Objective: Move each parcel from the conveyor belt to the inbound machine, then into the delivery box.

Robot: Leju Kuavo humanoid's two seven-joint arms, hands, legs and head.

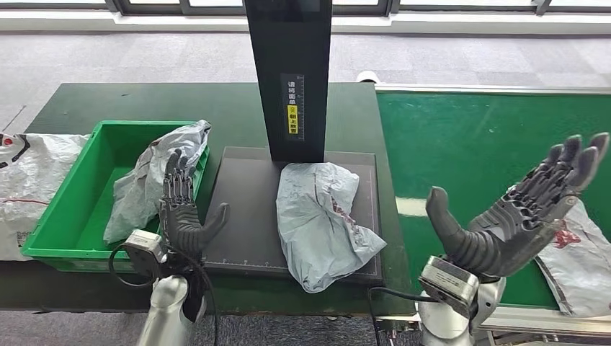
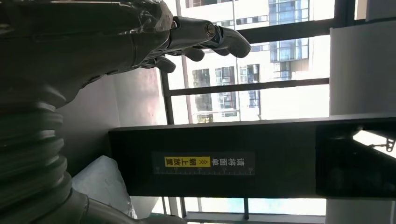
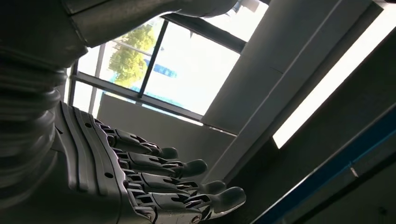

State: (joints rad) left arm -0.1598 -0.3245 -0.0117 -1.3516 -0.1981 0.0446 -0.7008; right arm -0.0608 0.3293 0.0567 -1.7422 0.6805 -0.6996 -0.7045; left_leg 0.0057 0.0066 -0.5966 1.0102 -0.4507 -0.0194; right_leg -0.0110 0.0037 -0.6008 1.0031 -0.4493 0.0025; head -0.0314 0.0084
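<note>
Crumpled grey plastic parcel [image 1: 320, 220], flat black scanner plate [image 1: 245, 216]

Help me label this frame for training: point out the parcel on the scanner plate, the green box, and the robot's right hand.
parcel on the scanner plate [image 1: 317, 220], head view, middle of the grey bag.
green box [image 1: 61, 229], head view, bare floor.
right hand [image 1: 522, 213], head view, the palm.
</note>
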